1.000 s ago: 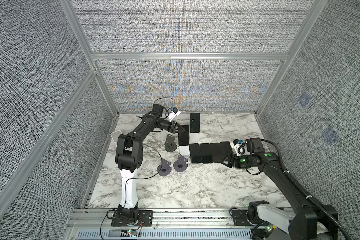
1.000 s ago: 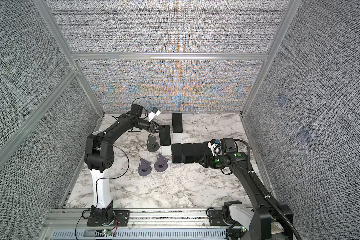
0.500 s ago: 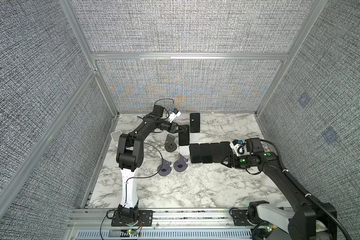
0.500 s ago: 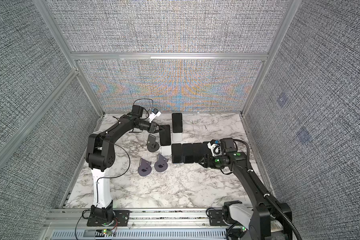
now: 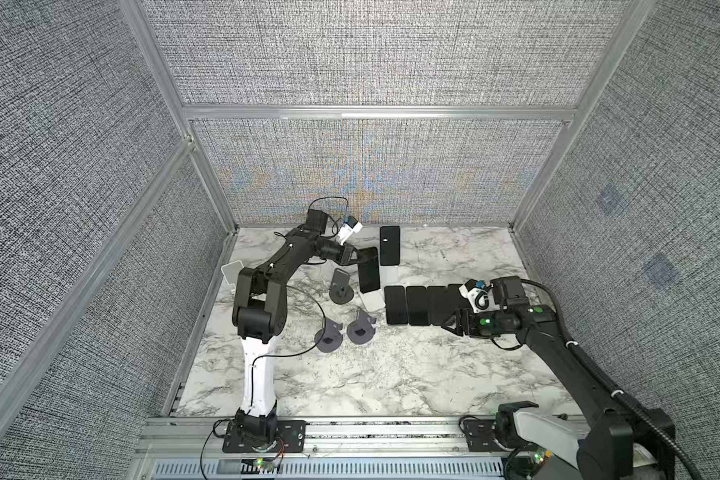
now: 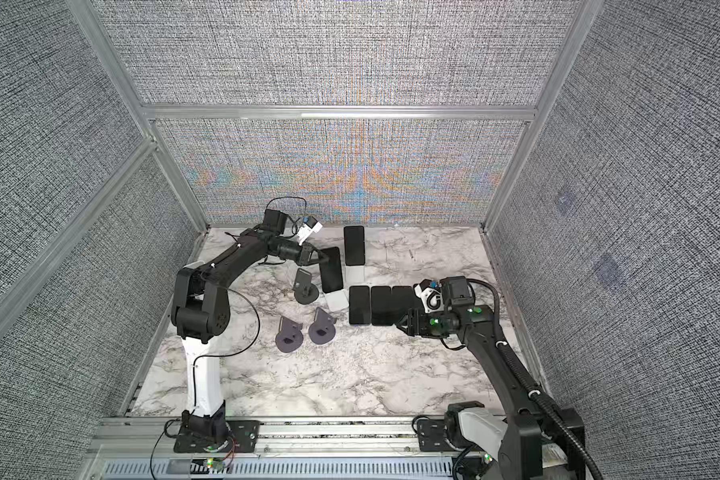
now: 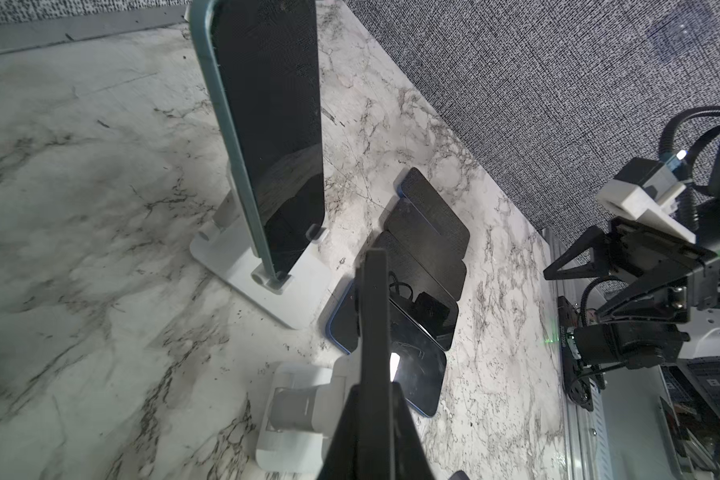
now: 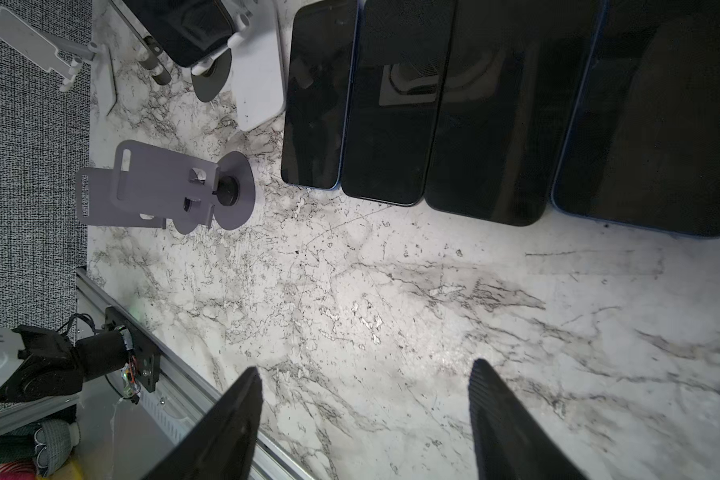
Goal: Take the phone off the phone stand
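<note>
Step in hand: grip made, lift not yet begun. L gripper [image 5: 361,257] is pinched fully shut on the top edge of the phone [image 5: 369,272]. The phone leans back in its white stand [image 5: 374,300], mid-table, just left of the flat row. In the left wrist view the phone shows edge-on betw. the closed fingers [image 7: 371,415]. Its foot is hidden, so can't tell if it sits in the lip.

Next move, imo: draw the phone up along its lean till the bottom edge clears the lip, w/o dragging the light stand, then swing it clear. Watch the far phone [image 5: 390,245], just beside it to the right & farther back.

R gripper [image 5: 453,322] has its jaws wide apart & nothing in them. It hangs low over bare table [image 5: 350,382] at the near right end of the flat row.

Holders: no bins or trays, only stands.
- Far stand [image 5: 390,275]: holds the far phone, upright.
- 3 grey stands [image 5: 341,287]: all empty.
- Spare stand [image 5: 231,272], white, by the left wall: empty.
- 4 flat phones [image 5: 395,305]: side by side on the table, edges touching, in no stand.
</note>
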Robot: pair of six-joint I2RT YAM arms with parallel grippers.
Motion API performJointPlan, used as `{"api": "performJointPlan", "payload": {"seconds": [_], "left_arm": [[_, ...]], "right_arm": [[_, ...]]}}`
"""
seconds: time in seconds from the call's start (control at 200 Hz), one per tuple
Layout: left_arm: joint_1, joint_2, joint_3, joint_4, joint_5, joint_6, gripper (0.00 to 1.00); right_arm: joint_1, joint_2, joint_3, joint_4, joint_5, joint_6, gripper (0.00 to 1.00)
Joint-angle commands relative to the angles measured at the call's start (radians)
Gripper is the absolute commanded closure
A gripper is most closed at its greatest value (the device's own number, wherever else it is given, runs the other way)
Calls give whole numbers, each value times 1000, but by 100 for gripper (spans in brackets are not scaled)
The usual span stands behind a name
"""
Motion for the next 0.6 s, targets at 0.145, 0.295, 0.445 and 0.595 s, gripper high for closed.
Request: {"api": "performJointPlan", "payload": {"seconds": [0.145, 0.295, 0.445, 0.595], "left_arm": [[0, -56, 46, -104, -39, 61, 95], [0, -97, 76, -147, -108, 29, 97], [-2, -162, 56, -153, -208, -93, 100], [-9, -296, -100, -38, -234, -298, 100]], "right_arm": [[-1, -28, 0, -9, -6, 4, 32], [7, -43, 24, -24, 28, 5, 32], [35, -46, 69, -53, 74, 4, 32], [98, -30, 138, -92, 143, -1, 32]]}}
